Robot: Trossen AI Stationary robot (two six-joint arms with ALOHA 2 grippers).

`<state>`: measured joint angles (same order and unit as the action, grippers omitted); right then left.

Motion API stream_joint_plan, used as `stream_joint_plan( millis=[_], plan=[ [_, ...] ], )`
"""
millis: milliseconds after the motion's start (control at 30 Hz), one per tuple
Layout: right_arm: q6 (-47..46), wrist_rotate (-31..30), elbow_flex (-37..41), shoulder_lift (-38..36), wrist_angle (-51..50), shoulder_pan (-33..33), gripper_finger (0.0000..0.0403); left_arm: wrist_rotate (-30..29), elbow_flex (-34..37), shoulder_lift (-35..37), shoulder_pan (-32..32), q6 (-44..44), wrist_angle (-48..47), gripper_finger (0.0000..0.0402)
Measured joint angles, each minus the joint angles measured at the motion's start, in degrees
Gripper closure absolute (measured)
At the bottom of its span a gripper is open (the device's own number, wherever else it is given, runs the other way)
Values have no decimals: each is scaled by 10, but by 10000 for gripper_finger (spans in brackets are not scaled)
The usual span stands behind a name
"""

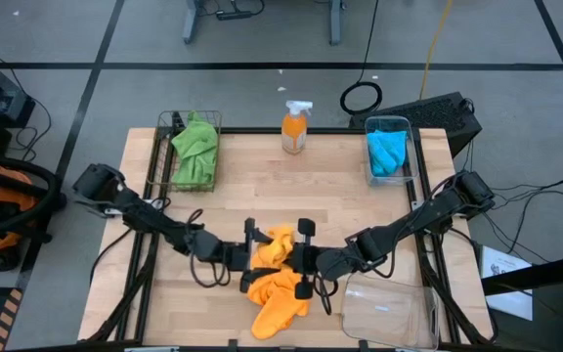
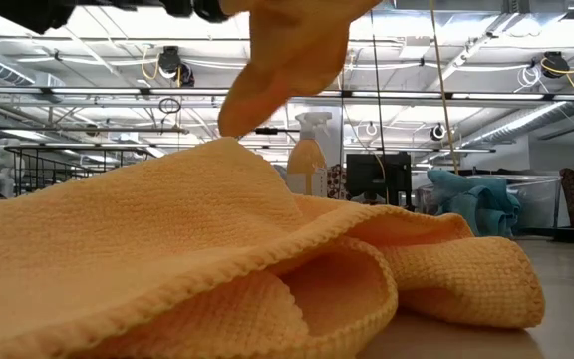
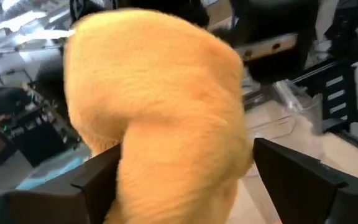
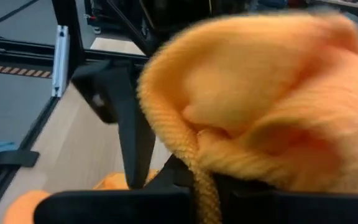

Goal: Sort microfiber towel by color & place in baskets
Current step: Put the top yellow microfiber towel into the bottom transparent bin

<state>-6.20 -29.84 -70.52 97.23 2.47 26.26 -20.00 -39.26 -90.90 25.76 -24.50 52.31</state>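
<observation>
One orange towel (image 1: 280,242) (image 2: 297,50) is lifted off the table between both grippers near the table's middle. My left gripper (image 1: 262,252) (image 3: 185,168) comes at it from the left, my right gripper (image 1: 296,259) (image 4: 201,199) from the right, and only the right is shut on it. A second orange towel (image 1: 277,301) (image 2: 217,249) lies crumpled on the table just nearer. Green towels (image 1: 195,147) fill the black wire basket (image 1: 164,122) at the far left. Blue towels (image 1: 387,152) (image 2: 471,199) sit in a clear basket (image 1: 409,125) at the far right. My left gripper has a thick bunch of the orange towel (image 3: 160,112) between its two fingers (image 3: 104,180), which stand apart on either side of the bunch. It comes level from the table's left. The towel is clear of the table. My right gripper pinches a hemmed edge of the same towel (image 4: 197,162) between its fingers, coming level from the table's right. The rest of the cloth (image 4: 260,93) bulges in folds over the fingers. One layer or several, I cannot tell.
An empty clear basket (image 1: 428,313) stands at the near right corner, beside my right arm. An orange spray bottle (image 1: 296,127) (image 2: 309,165) stands at the far edge between the two filled baskets. Bare wood lies between the far baskets and the grippers.
</observation>
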Motion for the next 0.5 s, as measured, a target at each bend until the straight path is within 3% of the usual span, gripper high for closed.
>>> stream_joint_plan(
  millis=[233,333,500],
  plan=[
    [4,-2,0,0,0,0,399,29,-6,-7,-33,42,-40,90],
    [5,-2,0,0,0,0,399,57,-6,-7,-35,45,-43,130],
    [11,0,0,0,-1,1,399,65,-6,-7,-35,43,-55,234]
  ],
)
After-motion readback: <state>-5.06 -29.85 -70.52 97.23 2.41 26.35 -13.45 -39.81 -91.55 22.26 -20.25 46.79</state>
